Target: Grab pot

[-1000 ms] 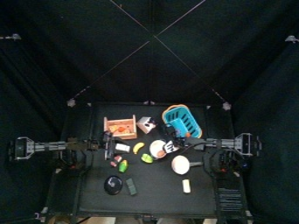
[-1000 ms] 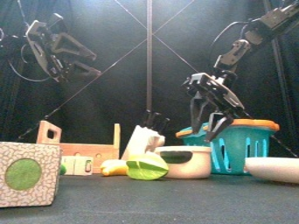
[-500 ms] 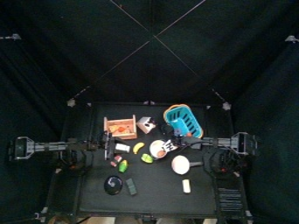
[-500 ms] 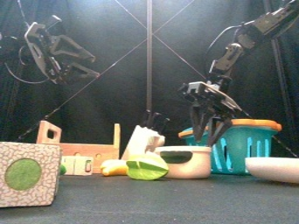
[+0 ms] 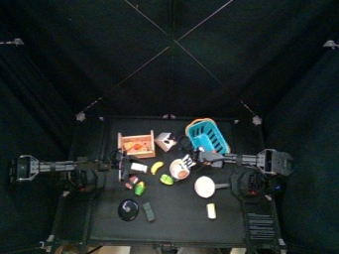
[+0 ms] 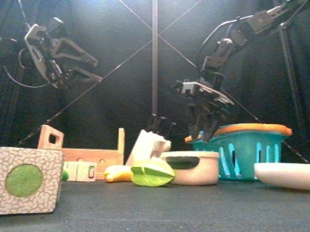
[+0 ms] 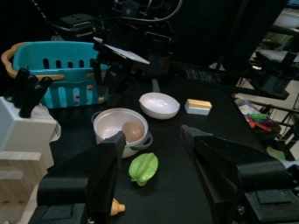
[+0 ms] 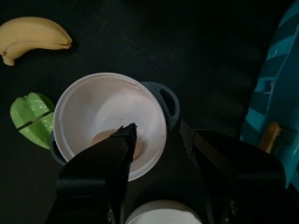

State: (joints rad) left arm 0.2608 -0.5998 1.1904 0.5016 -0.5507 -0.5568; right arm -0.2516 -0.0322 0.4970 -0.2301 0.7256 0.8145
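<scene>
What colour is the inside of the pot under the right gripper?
Cream-white inside the pot, with a rim of the same colour; clearest in the right wrist view.

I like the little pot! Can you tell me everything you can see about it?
The pot is small and round, cream-white inside, with a thin cream-white rim and a stubby handle on its side. It stands upright on the black table, between the green leafy thing and the blue basket. The right gripper hangs open right above it, not touching it.
</scene>
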